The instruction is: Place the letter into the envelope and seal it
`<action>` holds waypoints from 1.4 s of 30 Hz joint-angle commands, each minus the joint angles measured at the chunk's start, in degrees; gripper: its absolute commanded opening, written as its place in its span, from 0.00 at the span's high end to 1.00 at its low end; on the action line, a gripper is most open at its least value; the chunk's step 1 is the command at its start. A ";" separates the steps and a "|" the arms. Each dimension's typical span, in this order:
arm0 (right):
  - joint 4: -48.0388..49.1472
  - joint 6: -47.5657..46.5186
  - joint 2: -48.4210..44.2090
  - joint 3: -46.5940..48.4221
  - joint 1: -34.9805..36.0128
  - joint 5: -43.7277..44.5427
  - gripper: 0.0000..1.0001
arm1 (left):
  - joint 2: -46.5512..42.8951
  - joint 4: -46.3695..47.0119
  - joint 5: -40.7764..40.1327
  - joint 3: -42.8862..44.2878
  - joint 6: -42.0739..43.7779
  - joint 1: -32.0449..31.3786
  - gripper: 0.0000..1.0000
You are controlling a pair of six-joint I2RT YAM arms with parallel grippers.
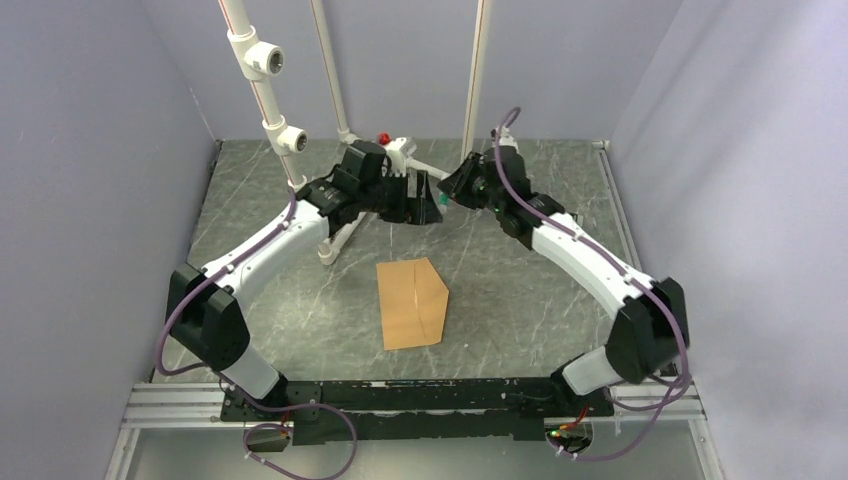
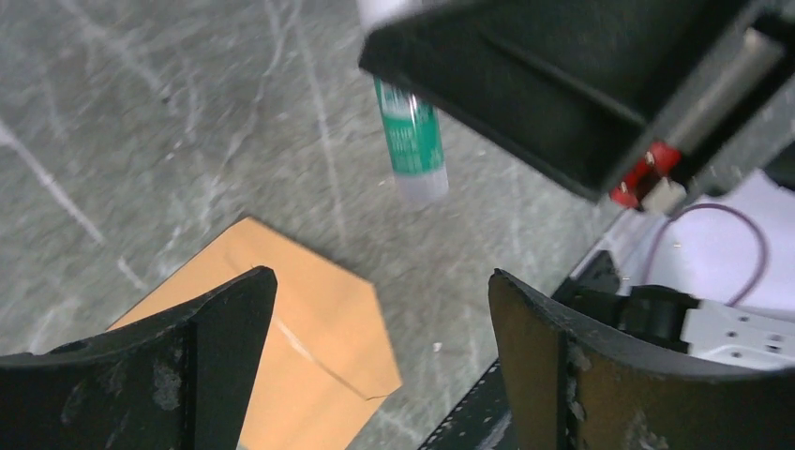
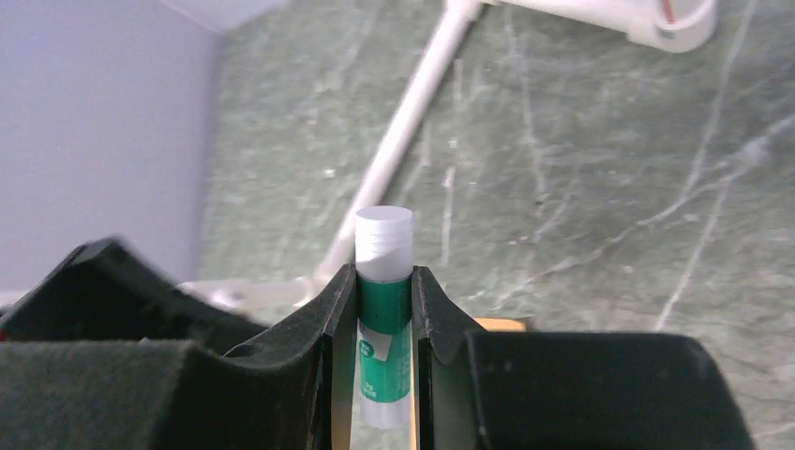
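The kraft-brown envelope (image 1: 413, 302) lies flat mid-table, its pointed flap toward the right. It also shows in the left wrist view (image 2: 300, 347) below my fingers. The letter is not in view. My right gripper (image 1: 458, 188) is shut on a green-and-white glue stick (image 3: 384, 319) and holds it above the table at the back, well beyond the envelope. My left gripper (image 1: 430, 200) is open and empty, right beside the right one. In the left wrist view the glue stick (image 2: 412, 141) hangs from the right gripper (image 2: 562, 84) just ahead of my open left gripper (image 2: 380, 281).
A white pipe frame (image 1: 335, 235) with a red-tipped part (image 1: 383, 137) stands at the back, close behind both grippers; one pipe (image 3: 403, 141) runs across the right wrist view. Grey walls close in three sides. A black rail (image 1: 420, 392) lines the near edge.
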 commanded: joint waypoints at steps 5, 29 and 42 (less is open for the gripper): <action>11.80 7.83 -12.06 -9.83 -1.71 -11.24 0.83 | 0.63 6.67 11.20 5.51 -8.43 0.31 0.18; 4.29 14.91 -19.19 -11.77 -7.91 -21.41 0.54 | 3.63 6.86 21.68 5.03 -3.21 -0.08 0.98; -19.13 -9.89 -19.65 -2.31 -13.03 -39.12 0.31 | 0.30 -8.19 15.44 7.61 30.02 -8.34 0.98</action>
